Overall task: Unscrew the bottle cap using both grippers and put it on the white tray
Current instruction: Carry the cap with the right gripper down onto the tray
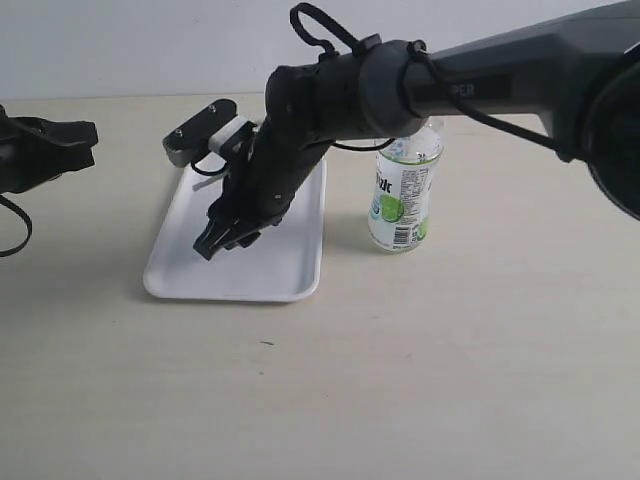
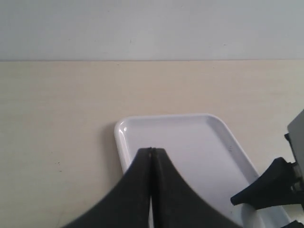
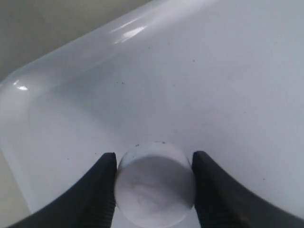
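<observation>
The cap (image 3: 155, 187) is pinched by the right tool (image 1: 222, 238) over the tray (image 1: 290, 275).
Exterior: the bottle (image 1: 403, 195) is seen on the desk (image 1: 450, 380) right of centre, beside the tray. Left wrist: the left tool (image 2: 151, 154) is pressed together. Right wrist: the cap is clamped on both sides.

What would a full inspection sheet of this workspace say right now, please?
Surface: pale table, with a small dark mark in front of the tray.
Job's things: white tray lies flat; bottle stands upright beside it, its neck hidden by the arm; cap sits between the right tool's fingers over the tray.
Clutter: nothing seen.
Tools: right tool shut on the cap; left tool shut, holding nothing, apart from the tray.
Cables: black cable loops above the right arm; second cable hangs by the left tool.
Surroundings: plain pale wall.
</observation>
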